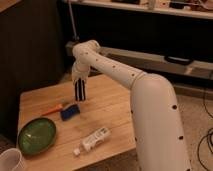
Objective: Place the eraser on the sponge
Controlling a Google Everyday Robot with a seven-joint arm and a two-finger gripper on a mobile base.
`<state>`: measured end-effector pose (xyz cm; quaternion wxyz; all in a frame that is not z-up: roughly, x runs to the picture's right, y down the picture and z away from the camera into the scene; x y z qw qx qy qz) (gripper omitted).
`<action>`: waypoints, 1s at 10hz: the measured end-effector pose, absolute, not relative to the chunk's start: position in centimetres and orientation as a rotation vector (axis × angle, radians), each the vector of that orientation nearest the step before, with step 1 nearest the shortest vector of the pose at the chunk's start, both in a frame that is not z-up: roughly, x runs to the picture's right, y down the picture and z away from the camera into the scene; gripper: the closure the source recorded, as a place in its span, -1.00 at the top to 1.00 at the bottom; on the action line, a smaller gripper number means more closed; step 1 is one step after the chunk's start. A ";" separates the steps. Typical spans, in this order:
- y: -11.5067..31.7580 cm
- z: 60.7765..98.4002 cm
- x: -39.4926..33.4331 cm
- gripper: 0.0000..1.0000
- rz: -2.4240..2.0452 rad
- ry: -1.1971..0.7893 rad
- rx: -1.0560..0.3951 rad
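The blue sponge (pixel 70 111) lies flat on the wooden table (pixel 112 107), left of centre. My gripper (pixel 80 93) hangs pointing down well above the table, slightly behind and to the right of the sponge and apart from it. Its tip looks dark with a pale line down the middle. The eraser does not show as a separate thing; it is nowhere on the table top and may be hidden at the gripper's tip. The white arm (pixel 125 75) reaches in from the right.
A thin orange stick (pixel 54 108) touches the sponge's left side. A green plate (pixel 36 135) sits at the front left, a white cup (pixel 11 161) at the bottom left corner, and a white tube (pixel 94 139) near the front edge. Dark shelving stands behind.
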<state>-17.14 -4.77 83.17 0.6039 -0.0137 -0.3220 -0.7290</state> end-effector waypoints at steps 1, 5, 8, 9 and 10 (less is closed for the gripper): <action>-4.1 82.7 -17.6 -1.00 -1.717 -0.756 -0.021; 1.2 83.3 -18.5 -1.00 -1.807 -0.766 0.010; 3.5 83.5 -19.8 -1.00 -1.842 -0.799 0.011; 3.6 83.5 -20.3 -1.00 -1.852 -0.808 0.014; 3.9 83.4 -21.1 -1.00 -1.869 -0.822 0.014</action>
